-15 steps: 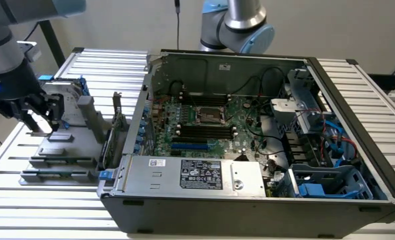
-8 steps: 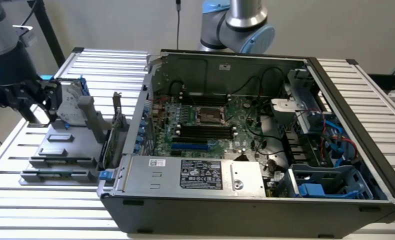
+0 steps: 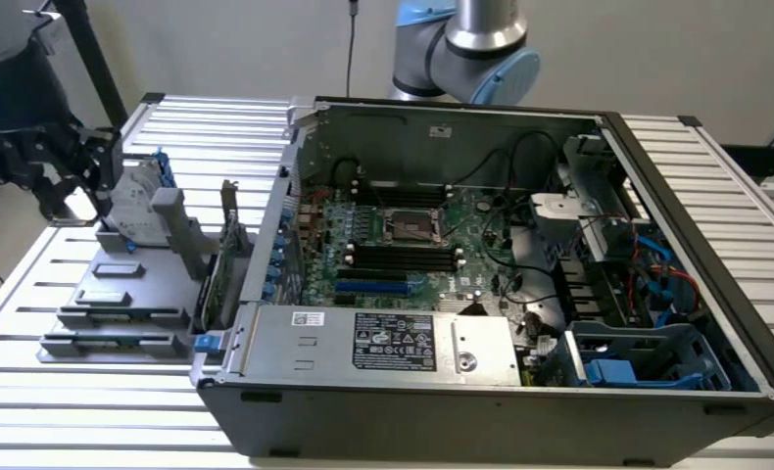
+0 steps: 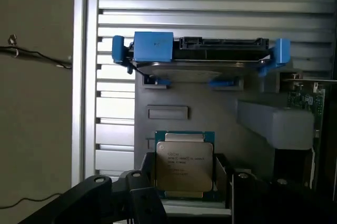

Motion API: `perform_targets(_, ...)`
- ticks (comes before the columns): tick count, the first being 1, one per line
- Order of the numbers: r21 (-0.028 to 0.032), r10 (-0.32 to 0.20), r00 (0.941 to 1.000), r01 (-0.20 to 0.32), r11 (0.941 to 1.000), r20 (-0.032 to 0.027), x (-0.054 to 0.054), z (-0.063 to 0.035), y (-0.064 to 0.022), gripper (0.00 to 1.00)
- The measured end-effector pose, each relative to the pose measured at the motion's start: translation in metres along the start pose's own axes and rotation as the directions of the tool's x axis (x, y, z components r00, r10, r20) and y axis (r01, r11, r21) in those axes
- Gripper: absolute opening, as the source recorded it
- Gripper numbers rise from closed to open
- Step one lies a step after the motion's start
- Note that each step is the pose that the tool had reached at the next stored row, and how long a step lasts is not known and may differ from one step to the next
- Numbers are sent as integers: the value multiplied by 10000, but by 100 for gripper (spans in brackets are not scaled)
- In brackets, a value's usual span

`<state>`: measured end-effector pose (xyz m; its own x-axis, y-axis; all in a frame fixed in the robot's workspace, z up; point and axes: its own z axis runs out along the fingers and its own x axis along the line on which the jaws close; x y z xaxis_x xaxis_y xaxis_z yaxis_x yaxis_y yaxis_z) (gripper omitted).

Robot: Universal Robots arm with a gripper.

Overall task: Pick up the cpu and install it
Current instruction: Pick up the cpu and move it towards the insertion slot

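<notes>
The hand (image 4: pixel 188 192) is closed on the cpu, its fingers either side of it.

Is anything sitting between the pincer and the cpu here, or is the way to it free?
Nothing visible stands between them. In the wrist view the cpu is already held in the pincer, above the grey holder. The blue-framed hard drive lies beyond the cpu, out of the way.

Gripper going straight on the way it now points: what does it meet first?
Most likely the grey tray, which lies ahead of the gripper, beyond the cpu it already holds. How near the tray already is, I cannot tell.
</notes>
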<state>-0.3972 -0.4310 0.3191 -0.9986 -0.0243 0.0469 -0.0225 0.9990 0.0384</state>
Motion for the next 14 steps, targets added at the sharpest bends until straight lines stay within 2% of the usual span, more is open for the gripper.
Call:
perform_targets(7,-32,-7,10000,7,10000,-33,-295,-335,-31,54)
perform_targets(14,-153,-17,10000,16,9999,-44,-598,-659,-45,54)
